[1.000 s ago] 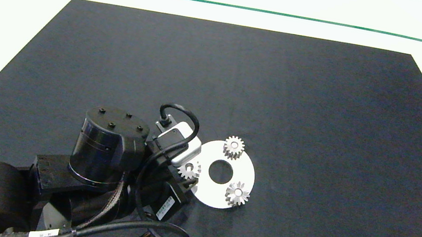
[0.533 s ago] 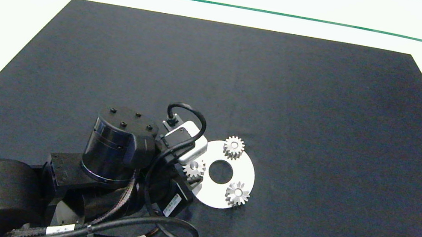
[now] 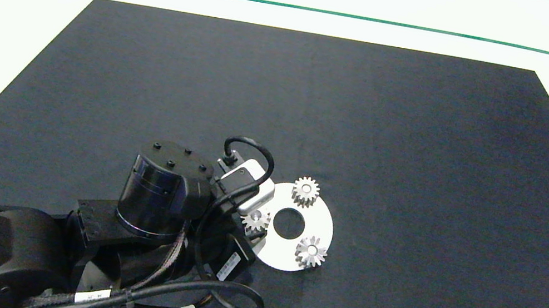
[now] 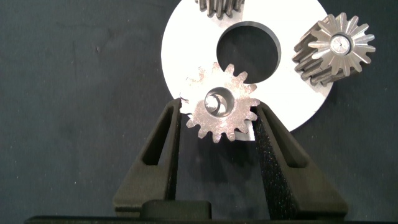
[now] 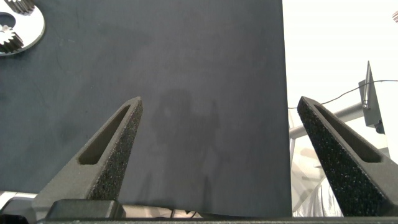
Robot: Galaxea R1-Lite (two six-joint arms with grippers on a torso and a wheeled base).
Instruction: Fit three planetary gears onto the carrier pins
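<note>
Bench: you have a black mat on a white surface; a thin green line runs across beyond the mat's far edge.

Disc: the white disc lies flat on the mat, near the front edge and about midway across. Its centre hole is bare.

Gear 1: a silver gear sits on the disc at its far edge. In the left wrist view you see only its lower teeth.

Gear 2: a second gear sits on the disc at its front right edge, with a pin tip showing in its bore.

Gear 3: your third gear is over the disc's left edge, held level between the left gripper's pads. In the left wrist view its teeth overhang the rim of the centre hole, and a pin shows inside the bore, off to one side rather than centred. You cannot tell whether the gear has dropped onto the pin or rides above it.

Left gripper: the left gripper pinches gear 3, both fingers pressing its teeth from opposite sides. Its arm comes in from the mat's front left corner.

Right gripper: the right gripper is spread wide with nothing between its fingers, over bare mat by the mat's right edge, well apart from the disc.
</note>
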